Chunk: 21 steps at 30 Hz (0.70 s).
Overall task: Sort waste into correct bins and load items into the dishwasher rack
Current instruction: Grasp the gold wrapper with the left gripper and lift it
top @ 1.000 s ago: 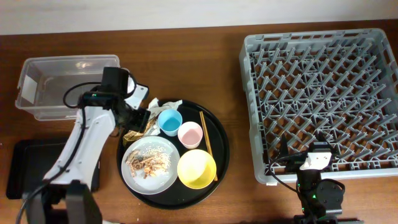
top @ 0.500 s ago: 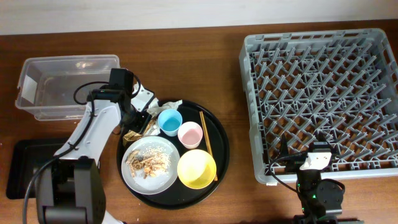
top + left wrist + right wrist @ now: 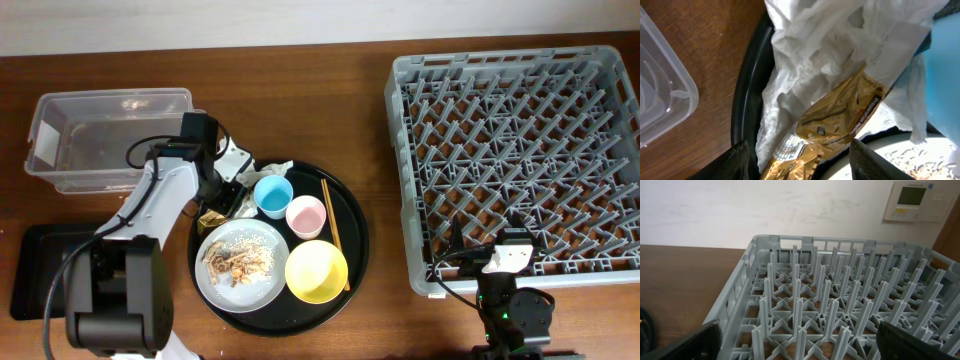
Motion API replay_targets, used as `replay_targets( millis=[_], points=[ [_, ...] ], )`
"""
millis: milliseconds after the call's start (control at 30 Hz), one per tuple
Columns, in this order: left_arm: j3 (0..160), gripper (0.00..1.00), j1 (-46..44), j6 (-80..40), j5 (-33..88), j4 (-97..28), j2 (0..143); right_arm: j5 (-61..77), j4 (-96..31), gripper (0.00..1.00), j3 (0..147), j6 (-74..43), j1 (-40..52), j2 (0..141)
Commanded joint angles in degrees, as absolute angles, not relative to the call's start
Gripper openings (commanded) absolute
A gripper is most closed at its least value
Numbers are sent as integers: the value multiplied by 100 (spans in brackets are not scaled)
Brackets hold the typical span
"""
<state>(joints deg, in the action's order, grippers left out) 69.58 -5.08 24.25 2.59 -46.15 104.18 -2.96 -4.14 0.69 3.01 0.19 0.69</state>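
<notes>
My left gripper is open low over the round tray's left edge. Its fingers straddle the lower end of the gold-brown snack wrapper, which lies on crumpled white tissue. The light-blue cup, pink cup, yellow bowl, chopsticks and grey plate with food scraps sit on that tray. My right gripper is open and empty at the front edge of the grey dishwasher rack.
The clear tub stands at the back left, just left of my left arm. The shallow black rectangular tray lies at the front left. The large round black tray holds the dishes in the middle.
My left gripper has shifted slightly right and lower over the wrapper and tissue. The right arm has not moved.
</notes>
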Motion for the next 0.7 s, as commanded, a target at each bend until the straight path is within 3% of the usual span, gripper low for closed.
replay_targets(
  millis=[0,533,667],
  points=[
    [6934,63,-521,2499,366,-4578,10479,-305,-451,99,32,298,-8,36],
    [6934,59,-521,2499,517,-4477,10683,-305,-451,99,32,298,-8,36],
    [6934,52,-521,2497,515,-4475,10816,-307,-451,99,32,301,-8,36]
  ],
)
